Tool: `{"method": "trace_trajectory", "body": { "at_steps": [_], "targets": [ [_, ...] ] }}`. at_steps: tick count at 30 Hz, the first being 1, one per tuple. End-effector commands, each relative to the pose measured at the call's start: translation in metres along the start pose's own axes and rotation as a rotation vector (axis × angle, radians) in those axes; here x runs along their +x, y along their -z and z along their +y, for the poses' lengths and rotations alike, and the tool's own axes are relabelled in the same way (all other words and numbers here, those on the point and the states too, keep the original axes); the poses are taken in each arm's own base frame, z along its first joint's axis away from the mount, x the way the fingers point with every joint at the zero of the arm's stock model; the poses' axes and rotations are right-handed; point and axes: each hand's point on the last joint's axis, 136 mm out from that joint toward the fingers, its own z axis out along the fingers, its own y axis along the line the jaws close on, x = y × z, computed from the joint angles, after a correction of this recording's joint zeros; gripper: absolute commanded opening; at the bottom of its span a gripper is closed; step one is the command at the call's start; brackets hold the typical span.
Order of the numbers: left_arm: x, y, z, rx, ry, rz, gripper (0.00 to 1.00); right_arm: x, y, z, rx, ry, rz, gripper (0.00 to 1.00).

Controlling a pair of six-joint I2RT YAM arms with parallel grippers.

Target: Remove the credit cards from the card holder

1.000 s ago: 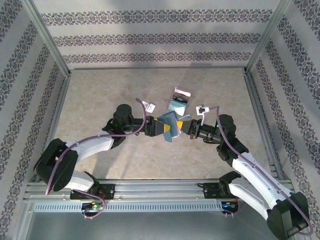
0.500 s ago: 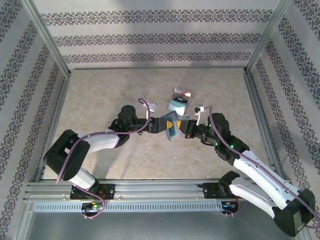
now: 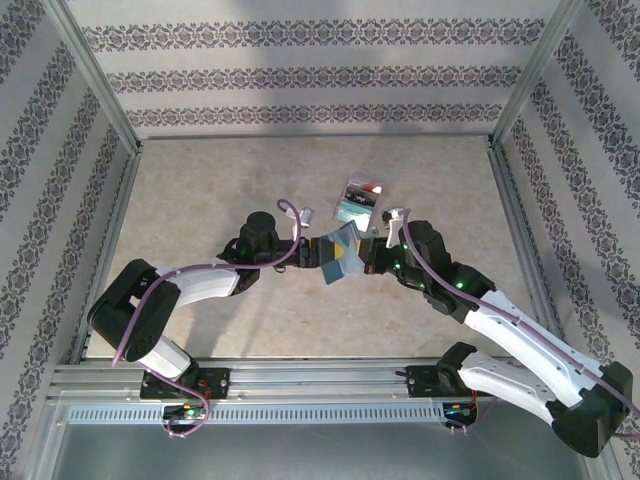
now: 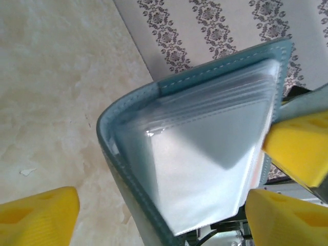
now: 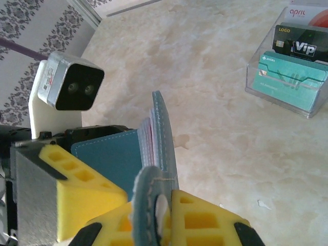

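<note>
The blue-grey card holder (image 3: 341, 252) hangs open above the table between both grippers. My right gripper (image 5: 161, 218) is shut on the edge of one panel by the strap tab (image 5: 146, 197). Pinkish card edges (image 5: 149, 134) show between the panels. In the left wrist view the card holder (image 4: 154, 113) shows clear sleeves (image 4: 205, 169). My left gripper (image 4: 159, 218) is open around it, and its left finger (image 4: 38, 215) stands apart from the cover. More credit cards (image 5: 291, 77), teal, black and white, stand in a clear rack (image 3: 358, 200).
The clear rack (image 5: 256, 84) sits on the marble-look table (image 3: 200, 190) just behind the grippers. Patterned walls (image 3: 300, 80) with metal posts close in the back and both sides. A rail (image 3: 300, 385) runs along the near edge.
Both grippers have moved closer together and slightly back. The left jaws have narrowed around the card holder. The right gripper has kept its grip.
</note>
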Motion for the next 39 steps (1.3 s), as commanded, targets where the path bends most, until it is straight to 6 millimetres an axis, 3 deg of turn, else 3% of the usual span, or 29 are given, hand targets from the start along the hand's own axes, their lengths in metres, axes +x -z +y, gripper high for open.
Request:
{"method": "trace_trajectory", "body": {
  "at_steps": [1,5,9,18,25,29,39],
  "targets": [
    [0.001,-0.007,0.001,-0.011,-0.016,0.014,0.67,-0.015,0.001,0.006,0.027,0.018,-0.037,0.00],
    [0.001,-0.007,0.005,-0.025,-0.014,0.015,0.44,-0.017,-0.003,0.015,-0.008,0.014,-0.034,0.00],
    [0.002,-0.006,0.005,-0.033,-0.020,0.017,0.33,-0.019,-0.005,0.025,-0.056,0.010,-0.033,0.02],
    [0.001,-0.007,0.003,-0.021,-0.027,0.019,0.36,-0.021,-0.009,0.041,-0.143,-0.008,-0.026,0.07],
    [0.000,-0.007,-0.001,-0.013,-0.034,0.016,0.32,-0.023,-0.010,0.038,-0.143,-0.024,-0.027,0.07],
    [0.000,-0.007,0.000,-0.014,-0.034,0.017,0.32,-0.023,-0.010,0.038,-0.156,-0.033,-0.029,0.12],
    [-0.002,-0.008,-0.002,-0.008,-0.035,0.014,0.34,-0.022,-0.010,0.034,-0.171,-0.065,-0.031,0.01]
  ]
}}
